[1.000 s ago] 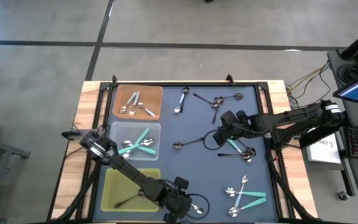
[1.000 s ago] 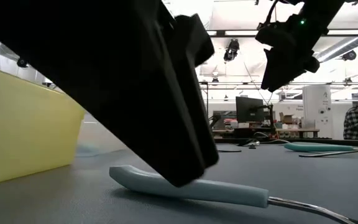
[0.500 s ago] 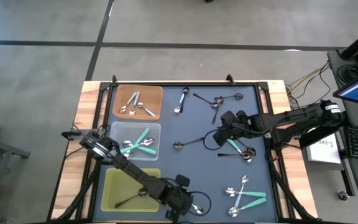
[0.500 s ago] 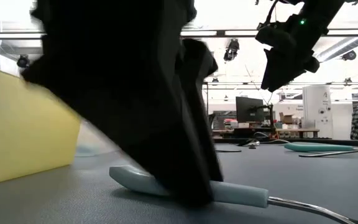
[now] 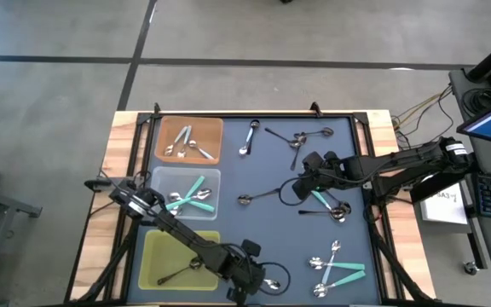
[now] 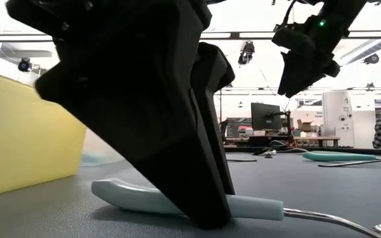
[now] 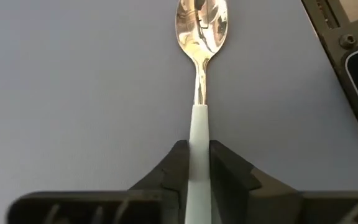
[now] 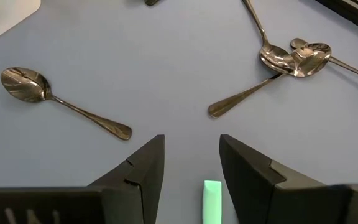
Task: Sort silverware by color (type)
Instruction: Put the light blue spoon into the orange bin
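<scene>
**Left gripper pinches a white-handled spoon at the front edge**

While the left arm reaches low across the mat from the table's left side, past the yellow-green tray (image 5: pixel 179 260), the left gripper (image 5: pixel 244 278) stands at the mat's front edge, fingers (image 7: pixel 173 171) closed on the handle of the white-handled spoon (image 7: pixel 199 124), which lies flat. Right of centre, the right gripper (image 5: pixel 307 175) hovers with jaws spread above a teal spoon (image 8: pixel 211 200), near loose dark bronze spoons (image 8: pixel 64 102).

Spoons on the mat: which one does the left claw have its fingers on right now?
The white-handled spoon lying alone at the near edge of the mat, beside the yellow-green tray. The left claw is shut on its handle; the teal spoons lie untouched.
</scene>
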Controlling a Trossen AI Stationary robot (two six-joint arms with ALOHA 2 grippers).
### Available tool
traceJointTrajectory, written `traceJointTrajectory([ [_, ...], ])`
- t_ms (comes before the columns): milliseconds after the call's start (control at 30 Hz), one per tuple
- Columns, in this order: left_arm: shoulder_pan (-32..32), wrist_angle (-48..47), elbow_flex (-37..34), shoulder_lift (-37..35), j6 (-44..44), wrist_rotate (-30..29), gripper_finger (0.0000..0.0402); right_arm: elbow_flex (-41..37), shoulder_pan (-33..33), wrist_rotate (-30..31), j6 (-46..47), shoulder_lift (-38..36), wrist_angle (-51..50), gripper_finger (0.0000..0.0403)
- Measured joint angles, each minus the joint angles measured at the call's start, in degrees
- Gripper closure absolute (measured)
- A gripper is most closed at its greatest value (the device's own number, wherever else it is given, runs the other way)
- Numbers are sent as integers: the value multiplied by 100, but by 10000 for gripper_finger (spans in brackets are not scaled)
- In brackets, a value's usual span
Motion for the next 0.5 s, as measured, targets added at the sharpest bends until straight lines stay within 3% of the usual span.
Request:
traceJointTrajectory([
  [100, 9, 10, 0, -4, 38, -4, 385, 0, 1, -2, 1, 0, 0, 257],
  [500, 92, -50, -33, -312, 193, -148, 385, 0, -1, -1, 1, 0, 0, 257],
])
